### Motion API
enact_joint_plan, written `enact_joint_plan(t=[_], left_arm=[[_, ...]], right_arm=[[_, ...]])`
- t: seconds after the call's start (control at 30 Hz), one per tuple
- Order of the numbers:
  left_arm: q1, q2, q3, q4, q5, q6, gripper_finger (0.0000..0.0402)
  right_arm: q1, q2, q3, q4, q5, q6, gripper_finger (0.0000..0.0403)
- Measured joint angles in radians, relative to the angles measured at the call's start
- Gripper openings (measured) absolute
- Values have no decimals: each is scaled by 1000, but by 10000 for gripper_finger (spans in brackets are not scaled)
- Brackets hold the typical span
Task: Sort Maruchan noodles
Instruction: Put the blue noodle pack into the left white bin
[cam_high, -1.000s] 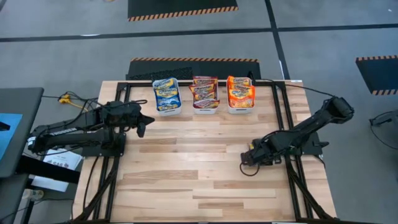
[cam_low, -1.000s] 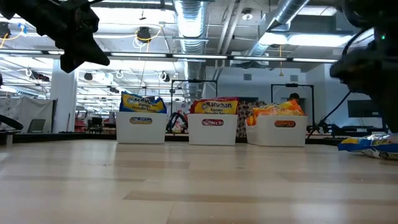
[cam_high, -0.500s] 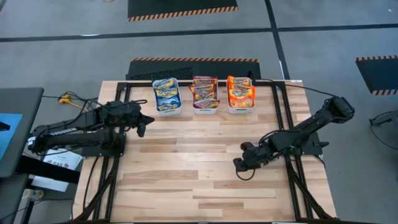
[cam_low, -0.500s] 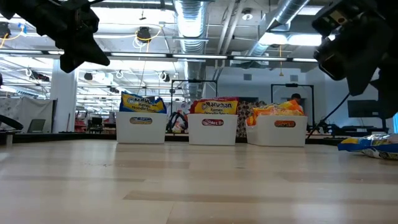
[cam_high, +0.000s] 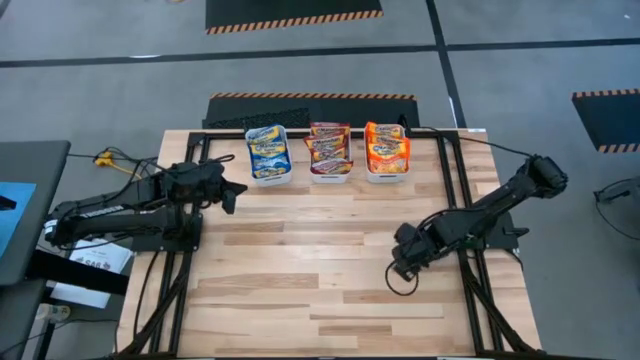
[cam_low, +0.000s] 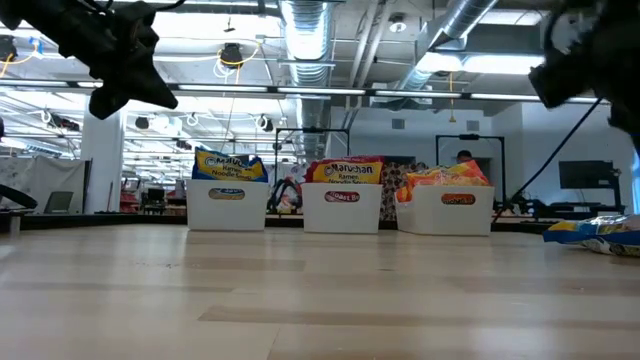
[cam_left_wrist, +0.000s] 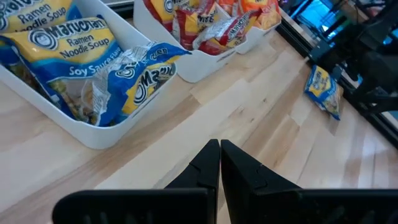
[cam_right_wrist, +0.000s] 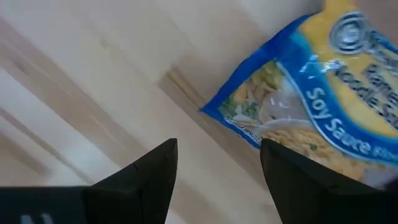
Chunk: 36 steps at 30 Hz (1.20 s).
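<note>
Loose packet: one blue Maruchan packet (cam_right_wrist: 317, 106) lies flat on the bench near its right edge, close under the right claw; the left wrist view shows it (cam_left_wrist: 324, 91) lying apart from the bins, and in the low view it shows at the far right (cam_low: 598, 231).
Sorted packets: the rest sit in three white bins at the far edge, blue in the left bin (cam_high: 269, 158), maroon in the middle bin (cam_high: 330, 153), orange in the right bin (cam_high: 387, 152).
Right claw: the right claw (cam_right_wrist: 217, 168) hangs low over the bench with its fingers spread wide and nothing between them; the packet's corner lies just ahead of it.
Left claw: the left claw (cam_left_wrist: 219, 163) waits near the blue bin, fingers pressed together, empty.
Step in hand: judged, the last pick-up, with the right claw lining up on the stray blue packet.
Next move: likely to come down over the packet's edge, pinch it, and carry it across to the blue bin; the glossy flat wrapper may slip.
Surface: pale wooden plank bench (cam_high: 300, 280) inside a dark frame.
Room: a grey floor with hazard-striped mats; beyond, an open workshop with ceiling ducts and lights.
</note>
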Motion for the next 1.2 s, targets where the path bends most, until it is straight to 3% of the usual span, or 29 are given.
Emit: enact_joint_plan(t=[0.33, 0.63, 0.87, 0.97, 1.2], left_arm=[[0, 0, 0, 0, -7, -80, 0], [0, 0, 0, 3, -7, -120, 0], [0, 0, 0, 3, -14, -134, 0], [0, 0, 0, 3, -14, -135, 0], [0, 0, 0, -1, -14, -133, 0]], right_arm=[[66, 199, -21, -78, 19, -218, 255], [133, 320, -2, -123, 72, -255, 255], [151, 328, 12, -98, 215, -230, 255], [133, 367, -4, -38, 205, -245, 255], [108, 428, 32, -73, 203, -284, 249]])
